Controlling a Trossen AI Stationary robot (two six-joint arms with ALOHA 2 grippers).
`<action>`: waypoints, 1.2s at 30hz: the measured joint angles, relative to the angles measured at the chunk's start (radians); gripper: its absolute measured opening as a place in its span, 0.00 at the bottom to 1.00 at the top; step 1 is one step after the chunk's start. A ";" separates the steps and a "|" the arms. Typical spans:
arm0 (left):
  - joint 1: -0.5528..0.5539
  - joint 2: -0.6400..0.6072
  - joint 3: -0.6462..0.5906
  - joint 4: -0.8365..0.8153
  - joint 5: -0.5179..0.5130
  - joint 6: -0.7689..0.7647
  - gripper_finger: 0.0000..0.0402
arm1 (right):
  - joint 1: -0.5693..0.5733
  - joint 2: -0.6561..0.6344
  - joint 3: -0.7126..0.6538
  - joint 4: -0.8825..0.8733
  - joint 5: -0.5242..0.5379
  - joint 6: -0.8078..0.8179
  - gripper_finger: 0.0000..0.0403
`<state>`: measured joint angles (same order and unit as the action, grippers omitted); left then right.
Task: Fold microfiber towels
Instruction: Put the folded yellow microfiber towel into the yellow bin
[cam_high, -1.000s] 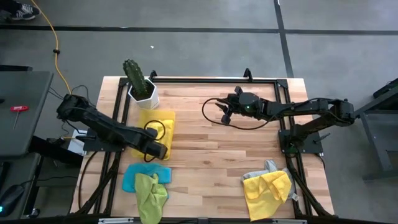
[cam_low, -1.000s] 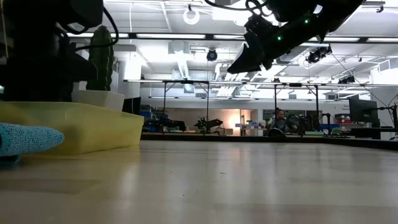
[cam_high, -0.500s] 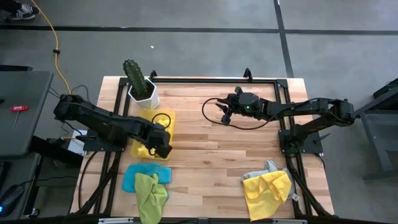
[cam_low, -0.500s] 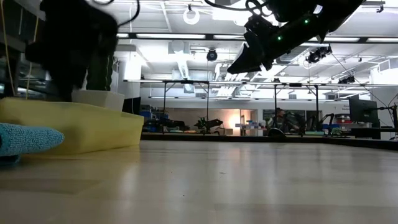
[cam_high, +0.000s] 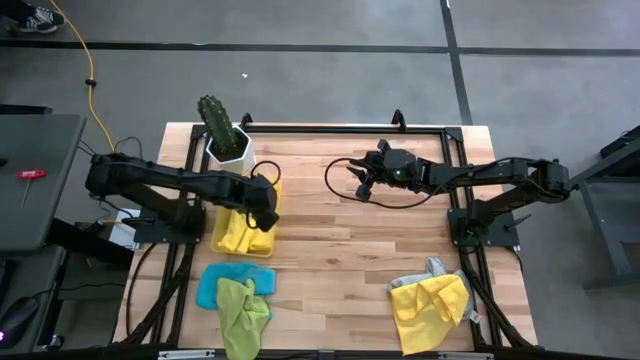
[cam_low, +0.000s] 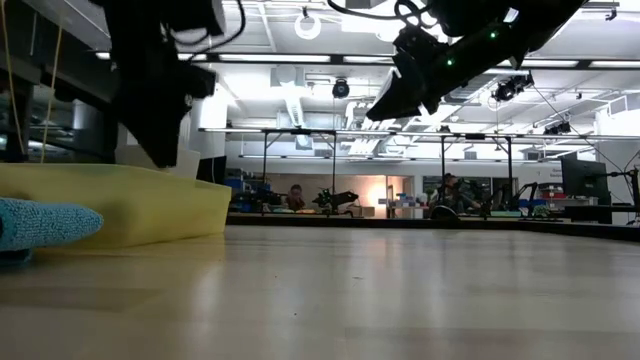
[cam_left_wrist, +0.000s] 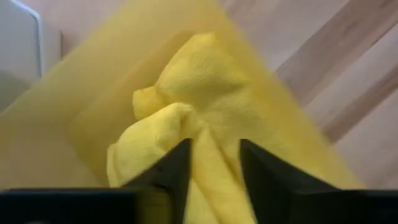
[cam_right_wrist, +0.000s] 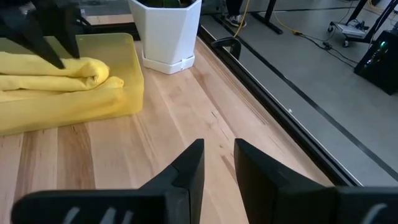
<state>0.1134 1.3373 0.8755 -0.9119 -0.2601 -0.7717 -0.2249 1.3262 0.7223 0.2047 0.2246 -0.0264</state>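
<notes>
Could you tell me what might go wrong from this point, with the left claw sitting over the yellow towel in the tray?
1. The left claw straddles a bunched yellow towel in the tray, so lifting away may snag it and drag it out.
2. The towel looks crumpled rather than flat, so its fold may loosen.
3. The cactus pot stands close by the tray; a wide swing could knock it.

Non-task stuff: wooden table (cam_high: 340, 260) with black frame rail (cam_high: 340, 128) along its far edge, white hexagonal pot (cam_high: 232, 150) with cactus (cam_high: 214, 118) at far left corner, translucent yellow tray (cam_high: 222, 238) just beside it along left edge.
</notes>
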 joint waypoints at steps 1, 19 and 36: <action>0.014 0.000 -0.024 0.025 0.009 0.017 0.22 | 0.000 0.000 0.000 0.000 0.000 0.000 0.19; 0.127 -0.001 -0.224 0.235 0.037 0.161 0.00 | 0.000 0.000 0.000 -0.006 0.000 0.000 0.19; 0.097 -0.014 -0.131 0.231 0.068 0.226 0.00 | 0.000 0.000 0.000 -0.006 0.000 0.000 0.19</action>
<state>0.2100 1.3231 0.7447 -0.6809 -0.1921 -0.5461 -0.2248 1.3262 0.7219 0.1989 0.2246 -0.0261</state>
